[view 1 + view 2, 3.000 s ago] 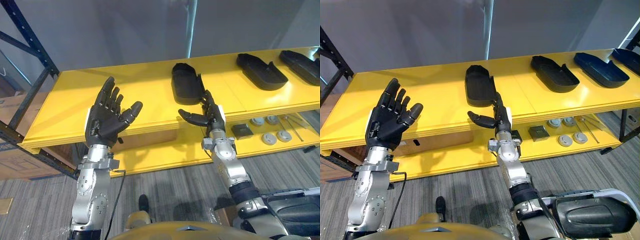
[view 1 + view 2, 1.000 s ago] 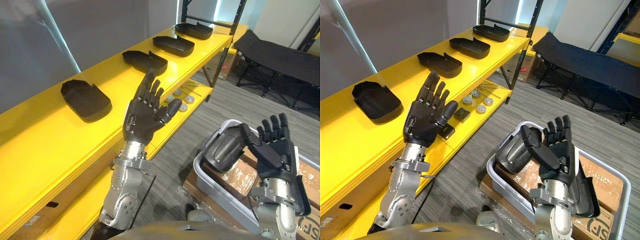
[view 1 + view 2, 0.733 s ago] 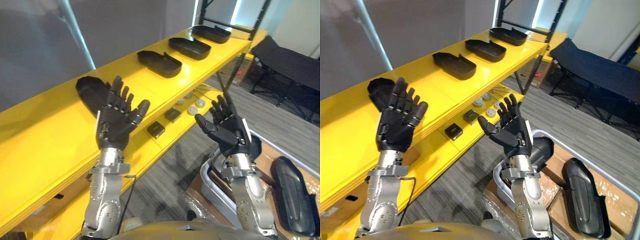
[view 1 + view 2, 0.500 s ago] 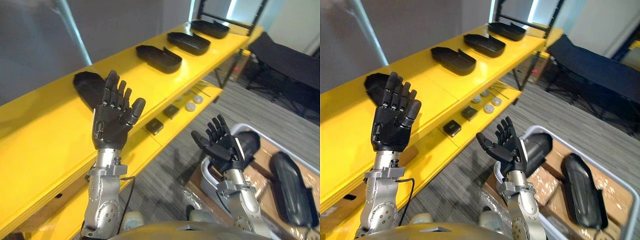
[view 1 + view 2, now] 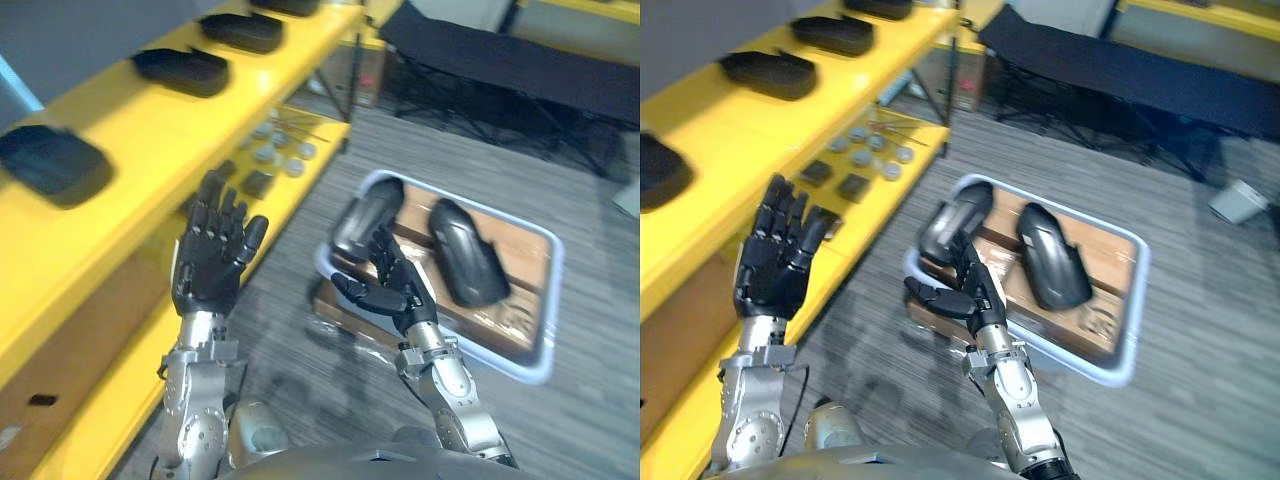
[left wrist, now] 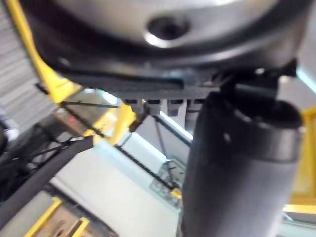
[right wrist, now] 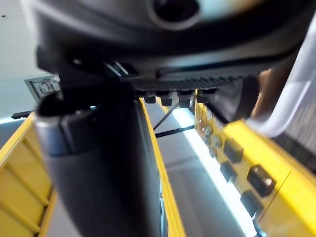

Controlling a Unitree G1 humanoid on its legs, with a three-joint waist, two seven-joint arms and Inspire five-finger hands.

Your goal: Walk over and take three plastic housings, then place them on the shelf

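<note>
Task pieces: the left housing and the right housing lie side by side in the bin, near each other, their long axes running away from the robot.
Look: both are long, rounded shells like smooth domed covers. The left one catches a grey sheen, and the right one does too.
Material: apparently hard moulded plastic with gently curved, unbroken surfaces.
Bin: a pale grey tub with rounded corners and a thick rim, standing on the striped grey floor. Brown cardboard shows under the housings.
Shelf: the glossy yellow shelf runs along the robot's left. It carries the near shelf housing, the two middle shelf housings and the far shelf housing, all low black shapes set well apart.
Lower level: small round and square parts sit on the lower yellow board.
Left hand: raised beside the shelf's edge, fingers straight and fanned, thumb out, holding nothing.
Right hand: at the bin's near rim, fingers spread, thumb stretched toward the robot's left, empty. Its fingertips overlap the left housing's near end, and I cannot tell whether they touch it.
Background: a black folding cot stands beyond the bin.
</note>
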